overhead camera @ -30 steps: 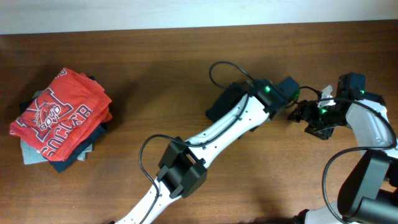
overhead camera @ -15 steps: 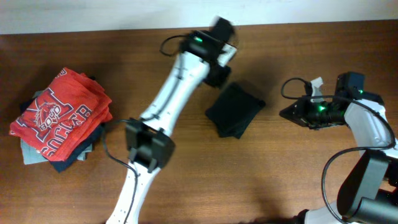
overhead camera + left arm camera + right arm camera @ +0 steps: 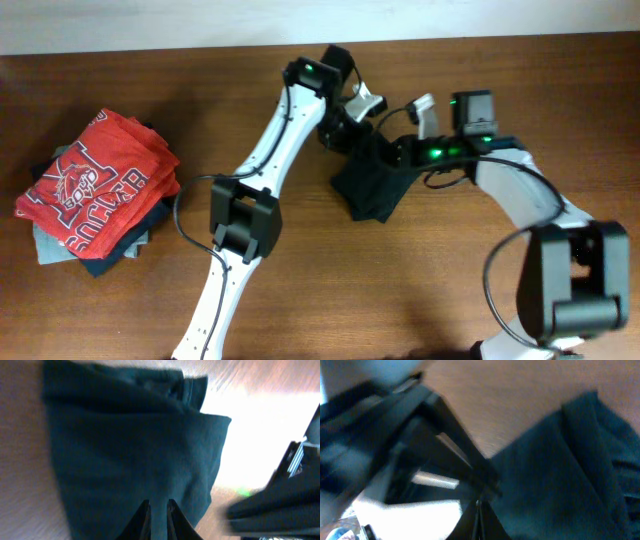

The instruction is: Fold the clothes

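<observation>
The clothes (image 3: 372,190) are one dark navy-black garment, folded into a small block at the table's middle. My left gripper (image 3: 349,138) is above its back left edge. In the left wrist view the fingers (image 3: 145,512) stand a narrow gap apart over the clothes (image 3: 130,435), with dark cloth filling the gap of the left gripper (image 3: 158,506). My right gripper (image 3: 393,155) meets the block's right side. In the right wrist view the right gripper (image 3: 479,506) is shut at the edge of the clothes (image 3: 560,470); I cannot tell whether cloth is pinched.
A pile of folded garments topped by a red shirt with white lettering (image 3: 95,185) sits at the far left. Both arms crowd the garment: the right arm (image 3: 272,502) shows beside it, and the left arm (image 3: 415,440) looms close.
The right arm has swung left from the table's right side onto the garment and its jaws have shut. The left gripper has moved toward the back above the garment's edge and narrowed.
</observation>
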Tool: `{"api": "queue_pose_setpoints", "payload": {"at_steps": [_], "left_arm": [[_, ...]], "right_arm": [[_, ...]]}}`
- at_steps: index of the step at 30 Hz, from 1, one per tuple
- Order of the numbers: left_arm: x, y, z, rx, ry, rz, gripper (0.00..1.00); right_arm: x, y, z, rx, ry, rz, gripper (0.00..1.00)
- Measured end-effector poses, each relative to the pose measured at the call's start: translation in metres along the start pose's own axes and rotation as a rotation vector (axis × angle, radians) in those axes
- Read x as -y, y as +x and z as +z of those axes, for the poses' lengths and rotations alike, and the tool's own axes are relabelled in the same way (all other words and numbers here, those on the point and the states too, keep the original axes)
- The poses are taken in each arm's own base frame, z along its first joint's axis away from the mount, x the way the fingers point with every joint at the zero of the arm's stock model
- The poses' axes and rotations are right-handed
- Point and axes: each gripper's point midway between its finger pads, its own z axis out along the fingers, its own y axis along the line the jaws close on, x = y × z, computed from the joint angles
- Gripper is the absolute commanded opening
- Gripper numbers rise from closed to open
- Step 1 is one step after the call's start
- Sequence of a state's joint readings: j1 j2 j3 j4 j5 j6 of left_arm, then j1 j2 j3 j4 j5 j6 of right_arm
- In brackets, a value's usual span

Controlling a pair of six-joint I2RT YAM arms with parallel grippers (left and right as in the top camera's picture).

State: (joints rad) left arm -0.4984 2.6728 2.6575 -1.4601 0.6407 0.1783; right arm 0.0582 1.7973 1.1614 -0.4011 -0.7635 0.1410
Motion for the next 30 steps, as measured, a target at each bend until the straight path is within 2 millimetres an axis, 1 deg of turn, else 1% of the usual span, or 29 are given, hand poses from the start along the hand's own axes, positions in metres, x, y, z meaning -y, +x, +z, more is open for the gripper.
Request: {"api": "queue_pose_setpoints", "payload": {"at_steps": [2,4,6,8,9,14,18,22,25,26,27,28,29,30], "left_arm": [[-0.001,0.004,0.010,-0.024,0.004,-0.001,0.11],[-0.007,0.007,0.017,-0.041,0.001,-0.008,0.11],[-0.013,0.010,0.024,-0.056,-0.004,-0.018,0.11],[-0.018,0.013,0.029,-0.070,-0.012,-0.024,0.11],[-0.021,0.014,0.030,-0.075,-0.023,-0.025,0.11],[-0.031,0.017,0.030,-0.089,-0.080,-0.023,0.11],[-0.037,0.018,0.030,-0.096,-0.116,-0.022,0.11],[-0.046,0.022,0.026,-0.110,-0.155,-0.033,0.11],[-0.057,0.026,0.019,-0.115,-0.172,-0.059,0.11],[-0.060,0.028,0.017,-0.119,-0.172,-0.071,0.12],[-0.064,0.030,0.013,-0.123,-0.171,-0.086,0.16],[-0.067,0.032,0.010,-0.124,-0.170,-0.099,0.23],[-0.070,0.034,0.007,-0.126,-0.167,-0.113,0.34],[-0.072,0.035,0.005,-0.124,-0.163,-0.126,0.43]], "right_arm": [[0.014,0.009,0.014,-0.033,0.044,0.038,0.04],[0.035,0.020,0.026,-0.071,0.095,0.090,0.04],[0.052,0.033,0.035,-0.109,0.134,0.133,0.04],[0.065,0.043,0.043,-0.141,0.154,0.167,0.04],[0.067,0.045,0.046,-0.149,0.143,0.180,0.04],[0.068,0.045,0.044,-0.168,0.144,0.210,0.04],[0.067,0.053,0.040,-0.198,0.131,0.220,0.06],[0.067,0.065,0.029,-0.243,0.134,0.243,0.12],[0.066,0.076,0.014,-0.282,0.144,0.245,0.20],[0.065,0.078,0.008,-0.289,0.144,0.235,0.24],[0.064,0.079,0.004,-0.293,0.141,0.224,0.28],[0.060,0.080,-0.002,-0.296,0.130,0.207,0.34],[0.056,0.079,-0.006,-0.290,0.117,0.183,0.40],[0.051,0.076,-0.010,-0.283,0.100,0.160,0.47]]}}
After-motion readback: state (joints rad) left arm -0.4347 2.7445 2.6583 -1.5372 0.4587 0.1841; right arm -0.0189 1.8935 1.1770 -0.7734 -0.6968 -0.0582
